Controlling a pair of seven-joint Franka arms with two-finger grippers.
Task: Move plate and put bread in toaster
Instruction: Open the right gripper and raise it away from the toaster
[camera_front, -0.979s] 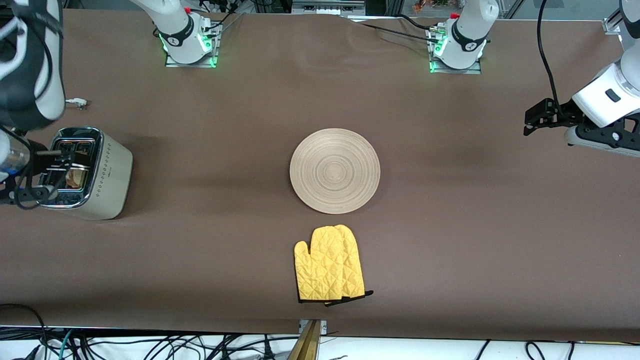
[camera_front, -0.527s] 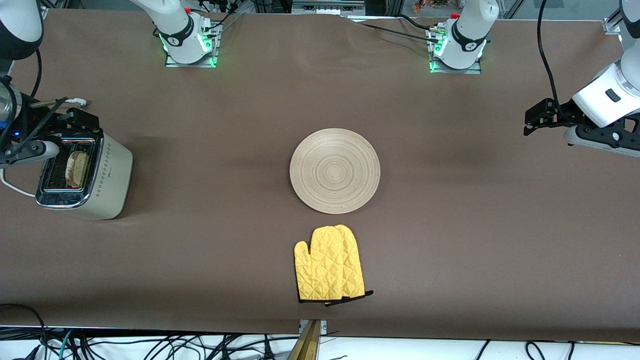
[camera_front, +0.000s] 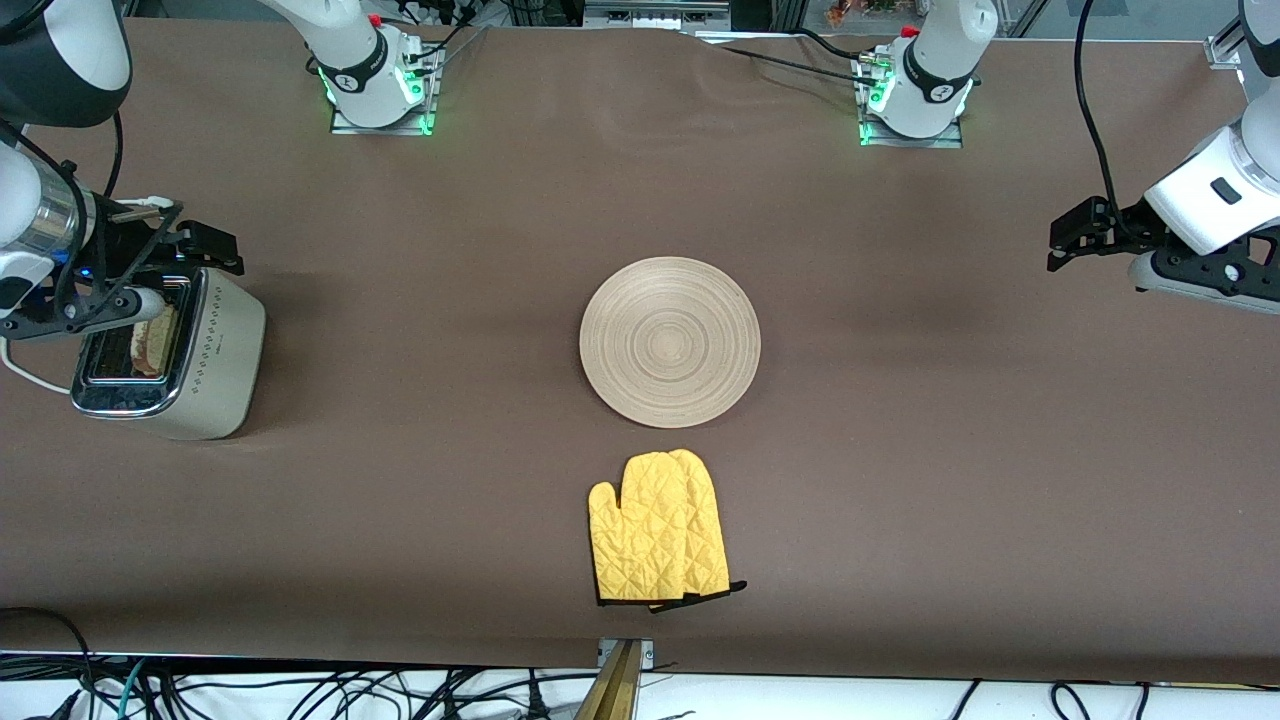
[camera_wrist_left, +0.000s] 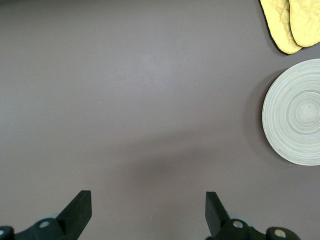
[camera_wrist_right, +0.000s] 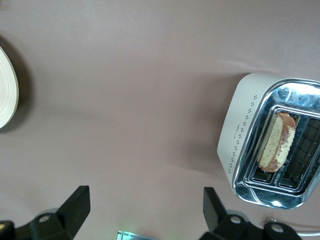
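Observation:
The cream-white toaster (camera_front: 205, 360) stands at the right arm's end of the table. The bread (camera_front: 155, 340) stands in one of its slots, its top sticking out; the right wrist view shows the bread (camera_wrist_right: 275, 142) in the toaster (camera_wrist_right: 240, 140) too. My right gripper (camera_front: 200, 245) is open and empty, over the toaster's end farther from the front camera. The light-wood plate (camera_front: 670, 342) lies flat at the table's middle and also shows in the left wrist view (camera_wrist_left: 295, 120). My left gripper (camera_front: 1075, 235) is open and empty, waiting over the left arm's end of the table.
A yellow oven mitt (camera_front: 660, 530) lies just nearer to the front camera than the plate. The toaster's white cord (camera_front: 25, 375) curls round on the table. The arm bases (camera_front: 375, 75) stand along the table's top edge.
My right gripper has let go of the bread in the toaster slot, lifted off, and moved away from the slot toward the bases. The left arm has not moved.

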